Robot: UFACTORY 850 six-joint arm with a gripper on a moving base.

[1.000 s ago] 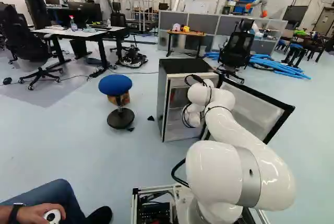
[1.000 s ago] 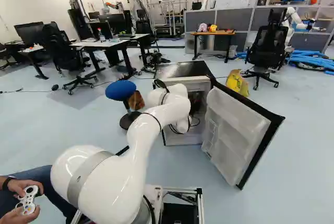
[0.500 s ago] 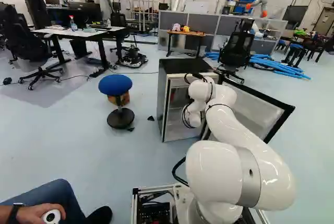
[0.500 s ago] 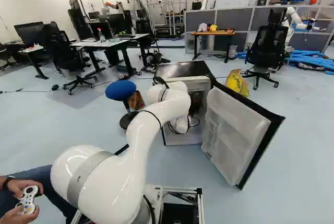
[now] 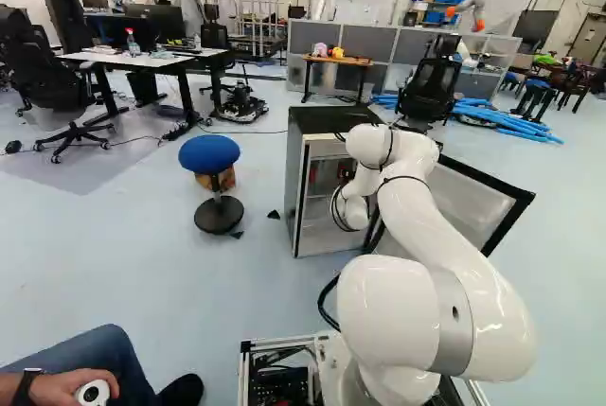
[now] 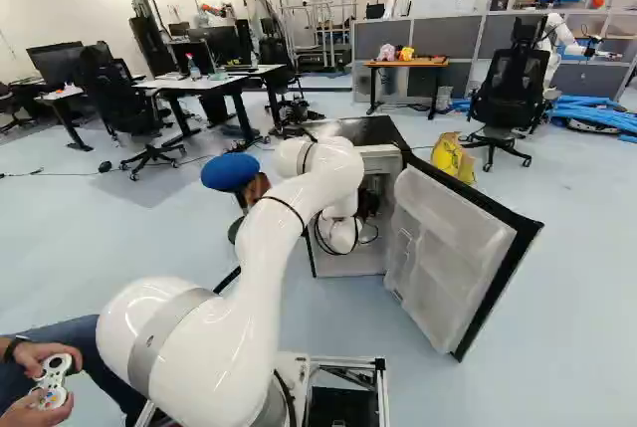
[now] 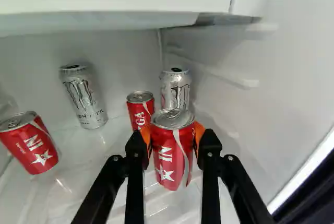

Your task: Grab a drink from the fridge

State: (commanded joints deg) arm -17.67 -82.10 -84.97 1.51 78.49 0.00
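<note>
A white robot arm (image 6: pixel 261 293) reaches into an open fridge (image 5: pixel 295 193) just right of centre in the left base view, its black hand (image 6: pixel 369 203) inside the cabinet and clamped on a red drink can (image 7: pixel 169 156). Orange pads (image 7: pixel 199 133) press the can from two sides, near its top, in the wrist view; whether its base touches the surface beneath cannot be told.

Close behind the gripped drink are a second red can (image 7: pixel 140 112) and a silver can (image 7: pixel 176 89). Another silver can (image 7: pixel 85 98) stands farther aside, near the back wall, and a third red can (image 7: pixel 28 143) sits well apart from the fingers. A white shelf (image 7: pixel 115 12) spans the space above.

The fridge door (image 6: pixel 448 248) hangs wide open at the right of the right base view, with a yellow bag (image 6: pixel 453 160) on the floor beyond it. A blue-topped stool (image 5: pixel 209 151) stands left of the fridge in the left base view. A wooden worktop (image 6: pixel 430 64) carries small colourful items at upper right of centre in the right base view, near a black office chair (image 6: pixel 513 94).
</note>
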